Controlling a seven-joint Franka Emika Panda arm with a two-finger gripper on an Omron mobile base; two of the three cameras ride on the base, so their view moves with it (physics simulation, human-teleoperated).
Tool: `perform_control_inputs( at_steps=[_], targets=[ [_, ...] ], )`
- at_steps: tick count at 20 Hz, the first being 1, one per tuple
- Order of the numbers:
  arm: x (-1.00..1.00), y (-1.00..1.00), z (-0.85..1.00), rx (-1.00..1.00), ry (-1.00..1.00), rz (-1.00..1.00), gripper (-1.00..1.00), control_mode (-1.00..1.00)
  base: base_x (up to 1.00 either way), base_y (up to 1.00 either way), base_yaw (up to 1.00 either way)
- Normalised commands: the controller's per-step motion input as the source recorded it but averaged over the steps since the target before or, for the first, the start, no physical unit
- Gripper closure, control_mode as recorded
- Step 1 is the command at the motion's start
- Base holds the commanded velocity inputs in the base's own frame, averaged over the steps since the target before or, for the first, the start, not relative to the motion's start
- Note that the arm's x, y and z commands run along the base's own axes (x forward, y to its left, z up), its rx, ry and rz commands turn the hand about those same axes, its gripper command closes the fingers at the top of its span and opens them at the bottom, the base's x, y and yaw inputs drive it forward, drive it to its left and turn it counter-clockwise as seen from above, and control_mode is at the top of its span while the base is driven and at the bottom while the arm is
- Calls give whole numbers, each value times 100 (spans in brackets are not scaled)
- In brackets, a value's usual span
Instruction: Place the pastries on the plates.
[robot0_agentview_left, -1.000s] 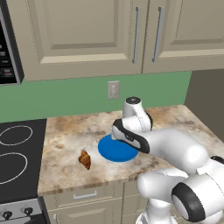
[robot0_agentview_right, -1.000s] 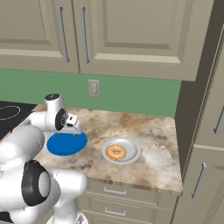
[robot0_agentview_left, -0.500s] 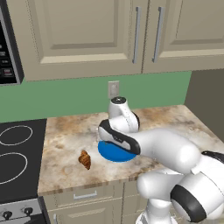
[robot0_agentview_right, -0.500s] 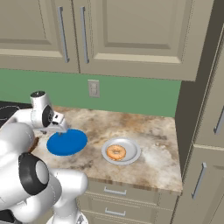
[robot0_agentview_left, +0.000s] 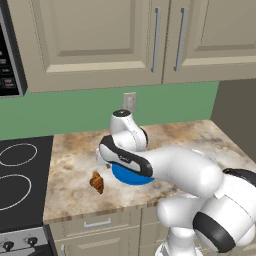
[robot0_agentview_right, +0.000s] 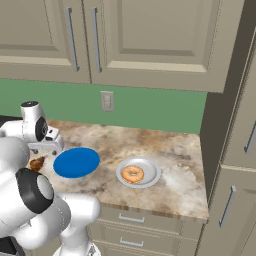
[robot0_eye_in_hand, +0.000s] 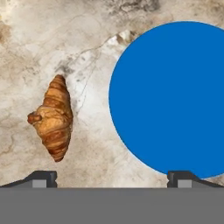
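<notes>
Left base view looks forward-down from behind the arm's left, right base view from its right; both share the counter (robot0_agentview_left: 200, 140) and blue plate (robot0_agentview_right: 76, 162). Hand view looks straight down, close, on croissant (robot0_eye_in_hand: 53, 117) and plate.

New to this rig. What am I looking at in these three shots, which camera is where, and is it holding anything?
It is a rendered kitchen with a white robot arm on a base that can drive. Two cameras ride on the base behind the arm: one to its left, one to its right, both looking over the same marble counter. The third camera sits on the hand and looks down along the pincer; the two dark stubs at the bottom are its fingertips.

On the counter: a blue plate with nothing on it, a white plate carrying a donut, and a croissant lying on the bare counter beside the blue plate, apart from it.

The pincer is open and holds nothing; it hangs above the stretch between the croissant and the blue plate.
</notes>
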Motion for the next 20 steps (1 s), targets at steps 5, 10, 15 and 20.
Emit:
perform_control_inputs(
  at_steps=[5, 10, 15, 20],
  targets=[
    [-21, 43, 0, 1, 2, 5, -100, -100, 0, 0, 0],
    [-24, 35, 0, 0, 3, 2, -100, -100, 0, 0, 0],
    [-6, 18, -1, 0, 1, 1, -100, -100, 0, 0, 0],
    [11, 1, -26, 0, 0, 0, -100, -100, 0, 0, 0]
  ],
)
